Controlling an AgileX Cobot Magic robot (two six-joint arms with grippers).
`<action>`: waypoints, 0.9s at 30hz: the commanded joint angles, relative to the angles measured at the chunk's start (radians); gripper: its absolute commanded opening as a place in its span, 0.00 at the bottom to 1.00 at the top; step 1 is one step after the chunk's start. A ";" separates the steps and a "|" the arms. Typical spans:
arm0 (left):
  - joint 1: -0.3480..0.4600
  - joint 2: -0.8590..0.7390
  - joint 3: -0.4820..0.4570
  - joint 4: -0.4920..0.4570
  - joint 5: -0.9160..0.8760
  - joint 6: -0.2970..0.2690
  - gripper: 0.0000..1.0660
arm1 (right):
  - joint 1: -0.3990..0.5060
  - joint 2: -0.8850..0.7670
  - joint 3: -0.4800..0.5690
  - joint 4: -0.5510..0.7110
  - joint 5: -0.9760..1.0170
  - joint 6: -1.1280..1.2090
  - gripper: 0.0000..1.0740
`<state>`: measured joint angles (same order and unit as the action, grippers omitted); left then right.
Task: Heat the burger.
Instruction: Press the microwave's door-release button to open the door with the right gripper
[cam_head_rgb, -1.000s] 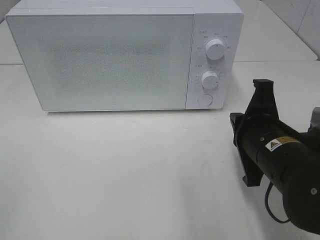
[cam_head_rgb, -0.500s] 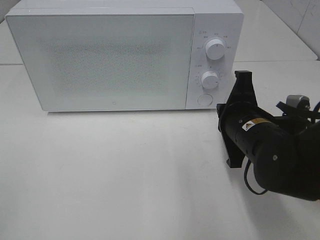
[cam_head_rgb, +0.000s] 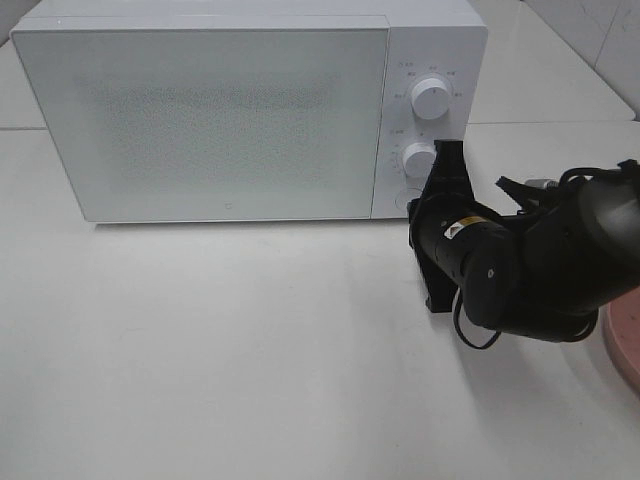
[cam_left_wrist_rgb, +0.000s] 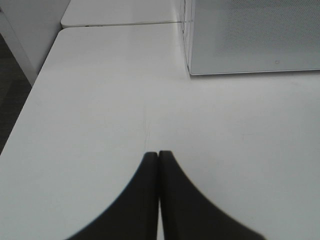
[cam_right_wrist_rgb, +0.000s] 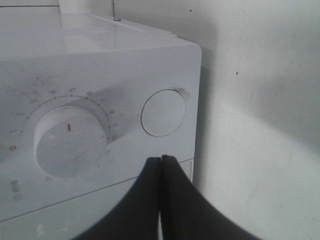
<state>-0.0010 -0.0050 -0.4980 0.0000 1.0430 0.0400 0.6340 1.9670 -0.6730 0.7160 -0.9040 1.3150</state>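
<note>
Left gripper (cam_left_wrist_rgb: 158, 154) pinched together on nothing, over the white table (cam_left_wrist_rgb: 100, 75) at 7 o'clock of the closed microwave (cam_head_rgb: 220, 110). Right gripper (cam_head_rgb: 447, 150) also pinched together and empty, at 6 o'clock of the lower dial (cam_head_rgb: 420, 160); pink plate (cam_head_rgb: 625, 335) at 4 o'clock. Cannot tell where the burger is.

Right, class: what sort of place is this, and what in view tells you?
Likely a lab bench staged as a kitchen: a white microwave with two dials on a white table, a tiled wall behind, and a robot's right gripper near the microwave's round button.
</note>
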 joint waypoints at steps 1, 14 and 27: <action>0.002 -0.026 0.002 0.000 -0.006 -0.001 0.00 | -0.018 0.015 -0.027 -0.035 0.017 0.012 0.01; 0.002 -0.026 0.002 0.000 -0.006 -0.001 0.00 | -0.069 0.099 -0.126 -0.070 0.030 0.015 0.00; 0.002 -0.026 0.002 0.000 -0.006 -0.001 0.00 | -0.096 0.163 -0.184 -0.056 0.043 0.015 0.00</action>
<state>-0.0010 -0.0050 -0.4980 0.0000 1.0430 0.0400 0.5460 2.1230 -0.8420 0.6560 -0.8650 1.3310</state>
